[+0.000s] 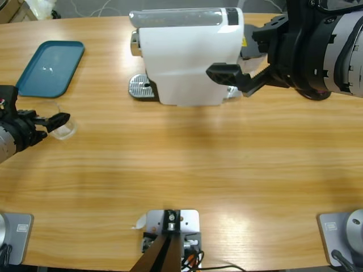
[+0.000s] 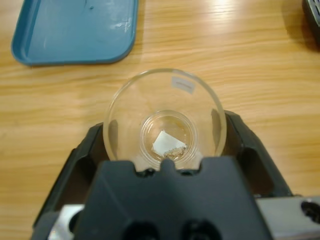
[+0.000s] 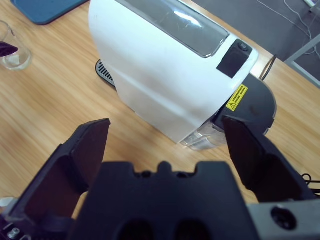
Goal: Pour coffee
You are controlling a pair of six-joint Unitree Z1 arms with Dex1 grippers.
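coffee is not clearly visible in the clear glass tumbler (image 2: 165,120), which stands on the table (image 1: 198,164) just below the teal tray (image 1: 50,68). left gripper (image 1: 57,123) holds it, jaws around it. right gripper (image 1: 241,62) is spread apart beside the white coffee machine (image 1: 187,56).

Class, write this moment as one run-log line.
left gripper: jaws around glass | right gripper: open beside coffee machine | tray: beyond glass
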